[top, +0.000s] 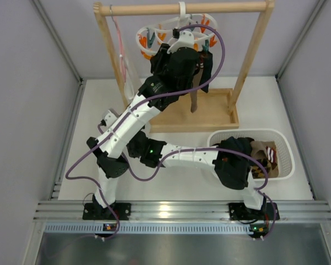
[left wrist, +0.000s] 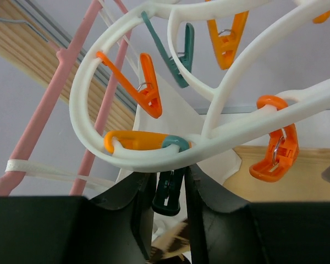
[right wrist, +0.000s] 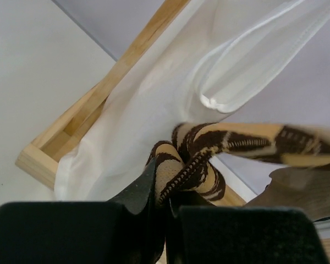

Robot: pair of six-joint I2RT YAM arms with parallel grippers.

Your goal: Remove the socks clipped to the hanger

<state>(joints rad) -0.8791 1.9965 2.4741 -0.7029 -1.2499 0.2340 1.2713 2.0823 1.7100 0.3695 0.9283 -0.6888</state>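
A white table (top: 94,110) is boxed in by plain grey walls (top: 22,49) at left, right and back. At its far side stands a pale wooden rack (top: 252,55): slanted posts, a round top rod, a flat base frame. A ribbed aluminium rail (top: 176,212) lines the near edge, with glare at its middle, and dull sheet metal (top: 171,248) lies just beside it.

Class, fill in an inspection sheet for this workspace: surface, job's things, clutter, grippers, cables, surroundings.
Surface: white table, bearing a wooden rack and a white basket.
Job's things: peg hanger on the rack's rod; dark sock hanging from it.
Clutter: pink hanger, white cloth.
Grippers: left gripper part open around a teal clothespin; right gripper shut on a patterned sock.
Cables: purple cables along both arms.
Surroundings: grey walls, metal rail at the near edge.
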